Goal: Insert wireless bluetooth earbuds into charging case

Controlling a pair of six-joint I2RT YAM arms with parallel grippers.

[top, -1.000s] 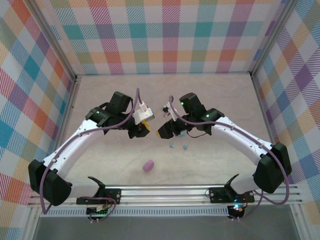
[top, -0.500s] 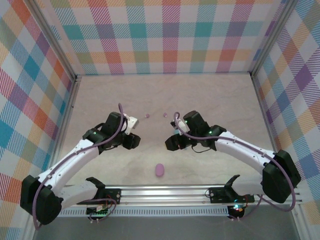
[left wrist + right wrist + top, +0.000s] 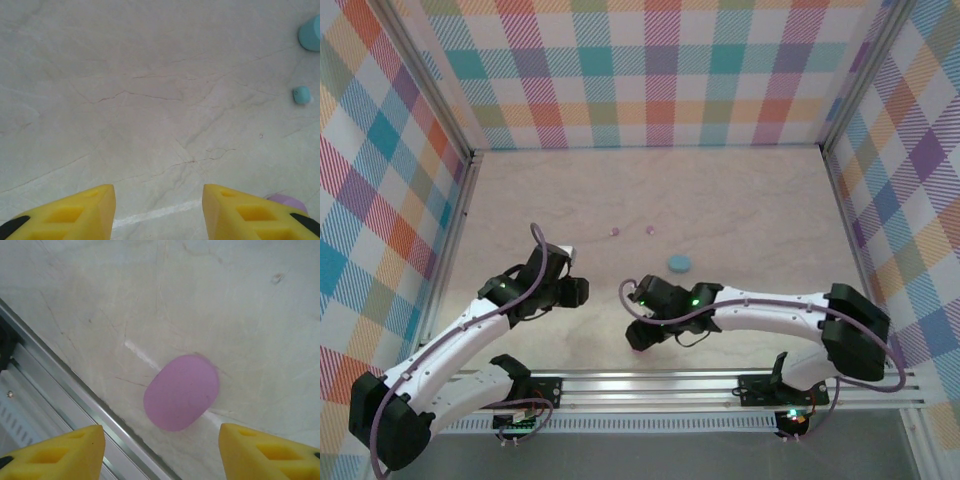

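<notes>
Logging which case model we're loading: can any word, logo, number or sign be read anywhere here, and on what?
No text can be read.
On the purple case: plain surface, no print showing.
On the blue case: no mark can be made out.
On the small board below the rail: anything printed is too small to read.

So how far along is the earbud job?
Nothing seated yet: pink buds lie loose on the table, a blue bud near the blue case. The right gripper, open, hovers over the pink case, which looks shut; the left gripper is open, empty. All insertions remain.
</notes>
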